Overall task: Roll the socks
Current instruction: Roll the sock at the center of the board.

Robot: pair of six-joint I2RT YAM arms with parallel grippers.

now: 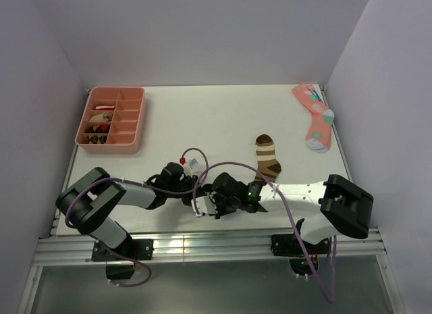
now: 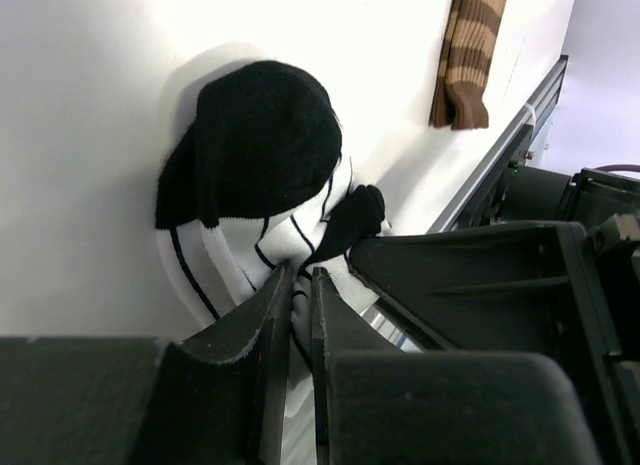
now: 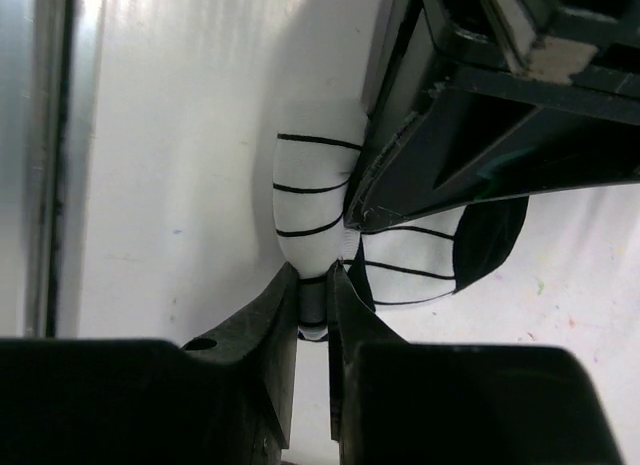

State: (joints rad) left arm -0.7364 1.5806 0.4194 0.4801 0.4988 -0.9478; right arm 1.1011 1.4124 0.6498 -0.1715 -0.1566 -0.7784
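Left gripper point(image 2: 302, 275) clenched on small white black-striped fabric sock point(image 2: 260, 185), fabric pinched btwn its fingers. Right gripper point(image 3: 313, 275) also clamped on same sock, from opp. side. Sock lies bunched on white table point(image 1: 202, 118), near edge, centre, btwn both grippers. Long brown-and-tan striped sock point(image 1: 268, 157) lies just beyond, to the right, apart from grippers. Pink dotted sock point(image 1: 314, 117) at far right corner; pink compartment tray point(image 1: 140, 118) far left.

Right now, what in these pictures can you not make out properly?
- Right wrist view: the left gripper hides part of the white striped sock.
- Left wrist view: the top edge cuts off the brown striped sock.
- Top view: the items in the pink tray are too small to name.
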